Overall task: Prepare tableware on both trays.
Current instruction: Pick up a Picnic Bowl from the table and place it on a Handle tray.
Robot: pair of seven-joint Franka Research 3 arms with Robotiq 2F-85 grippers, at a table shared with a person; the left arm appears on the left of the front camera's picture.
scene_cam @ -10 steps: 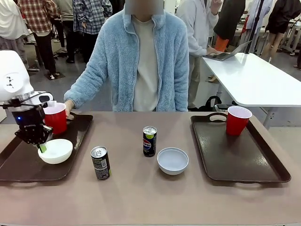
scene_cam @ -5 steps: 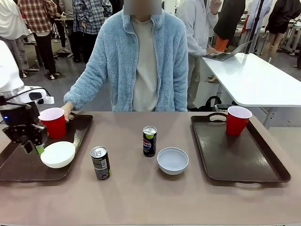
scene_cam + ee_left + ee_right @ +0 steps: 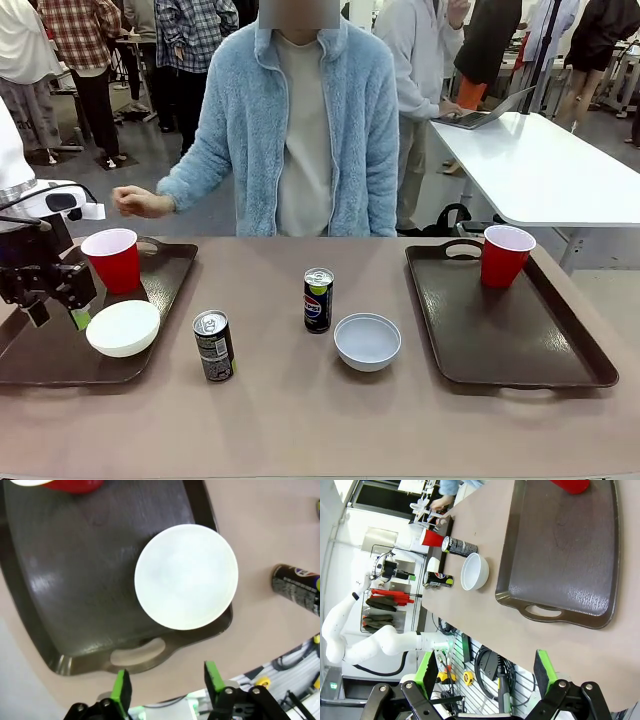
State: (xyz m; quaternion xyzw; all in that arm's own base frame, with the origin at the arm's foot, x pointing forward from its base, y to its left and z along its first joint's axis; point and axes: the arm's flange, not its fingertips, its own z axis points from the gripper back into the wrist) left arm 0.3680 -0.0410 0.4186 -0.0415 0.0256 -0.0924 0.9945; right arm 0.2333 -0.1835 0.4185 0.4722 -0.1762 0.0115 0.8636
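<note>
A white bowl (image 3: 123, 328) rests on the left tray (image 3: 168, 288) beside a red cup (image 3: 111, 260). My left gripper (image 3: 58, 315) hovers just left of that bowl, open and empty. In the left wrist view the bowl (image 3: 186, 576) lies on the tray (image 3: 75, 585) ahead of the open left gripper (image 3: 167, 686). On the bare table stand a dark can (image 3: 213, 345), a Pepsi can (image 3: 318, 299) and a second white bowl (image 3: 367, 341). The right tray (image 3: 500, 330) carries a red cup (image 3: 506, 256). My right gripper (image 3: 486, 672) stands open off the near end of its tray (image 3: 560, 550).
A person in a light blue fleece stands at the far side with one hand (image 3: 135, 201) raised above the table's left. A white table (image 3: 545, 170) with a laptop stands behind at the right. The table edge (image 3: 165, 680) lies just under my left fingers.
My left gripper has opened, let go of the bowl on the left tray and drawn back to the left. The person's hand has left the left tray's far handle and lifted away.
</note>
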